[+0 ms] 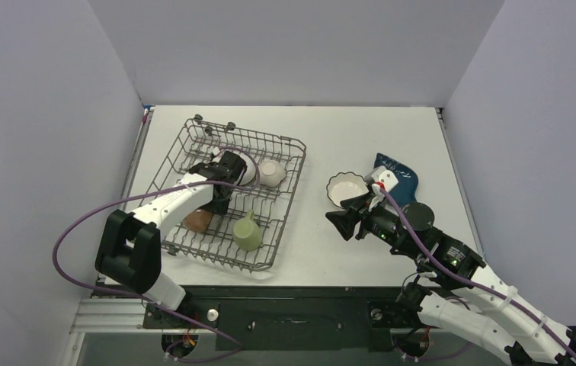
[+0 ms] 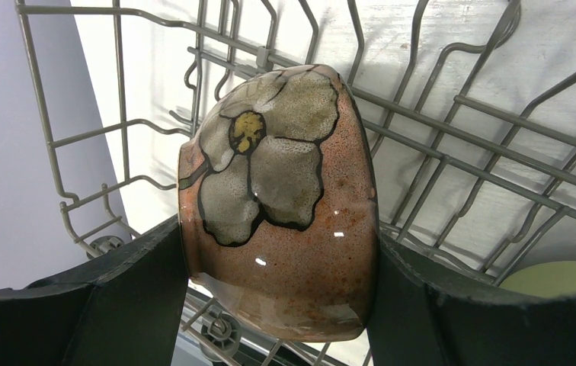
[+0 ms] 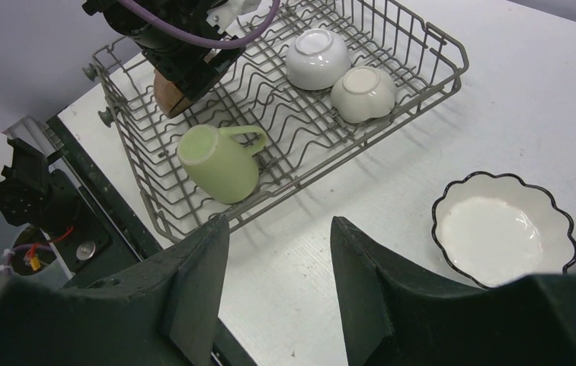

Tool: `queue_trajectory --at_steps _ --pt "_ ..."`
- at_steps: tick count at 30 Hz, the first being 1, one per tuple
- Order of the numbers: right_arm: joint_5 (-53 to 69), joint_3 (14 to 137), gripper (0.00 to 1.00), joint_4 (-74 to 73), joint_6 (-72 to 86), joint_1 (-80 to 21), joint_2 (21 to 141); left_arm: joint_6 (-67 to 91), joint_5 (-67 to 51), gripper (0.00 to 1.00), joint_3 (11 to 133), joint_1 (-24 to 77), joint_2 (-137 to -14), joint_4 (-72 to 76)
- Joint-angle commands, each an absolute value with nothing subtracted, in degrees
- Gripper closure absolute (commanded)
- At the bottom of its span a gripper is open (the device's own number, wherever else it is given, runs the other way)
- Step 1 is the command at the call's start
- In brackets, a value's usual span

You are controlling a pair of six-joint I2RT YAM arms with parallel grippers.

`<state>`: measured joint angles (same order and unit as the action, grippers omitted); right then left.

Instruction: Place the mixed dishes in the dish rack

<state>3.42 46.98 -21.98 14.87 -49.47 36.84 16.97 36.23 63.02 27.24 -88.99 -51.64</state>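
Note:
The dish rack (image 1: 289, 206) stands on the left of the table. My left gripper (image 2: 281, 305) is shut on a brown bowl (image 2: 285, 206) with a grey flower on it, held on its side low inside the rack near its front left corner (image 1: 199, 220). A light green mug (image 1: 247, 232) lies in the rack's front part, and two small white bowls (image 3: 315, 57) (image 3: 363, 93) sit upside down at its far right. My right gripper (image 3: 277, 229) hangs open and empty over the table, just left of a white scalloped bowl (image 1: 346, 189). A dark blue dish (image 1: 401, 177) lies to the right of that bowl.
Grey walls close in the table on the left, back and right. The left arm's purple cable (image 1: 79, 221) loops outward beside the rack. The black mounting rail (image 1: 285, 305) runs along the near edge.

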Motion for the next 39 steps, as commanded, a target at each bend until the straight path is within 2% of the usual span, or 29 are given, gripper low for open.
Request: queue_trajectory --at_steps 1,4,8,10,17,20,39 --pt "3.7 46.8 0.53 -21.2 15.5 -49.1 36.7 22.0 23.3 0.4 61.2 27.7 -89.8 -45.1" --pt "3.7 46.5 0.52 -21.2 15.7 -49.1 36.7 21.8 21.3 0.31 60.6 27.7 -88.9 -44.0" --pt "3.8 45.8 0.53 -21.0 16.2 -49.1 36.7 21.5 20.0 0.24 59.8 27.6 -88.4 -43.0" --pt "4.0 45.7 0.52 -21.1 16.3 -49.1 36.7 21.6 19.9 0.15 59.8 27.7 -88.6 -42.9" --pt "4.1 45.5 0.52 -21.3 16.4 -49.1 36.8 21.8 17.9 0.09 59.2 27.7 -88.1 -42.0" --pt "4.2 45.5 0.52 -21.3 16.5 -49.1 37.0 22.1 16.8 0.01 59.1 27.8 -86.5 -42.1" --pt "4.0 46.2 0.52 -21.4 17.5 -49.1 39.1 21.1 13.7 0.04 61.6 27.1 -78.9 -45.4"
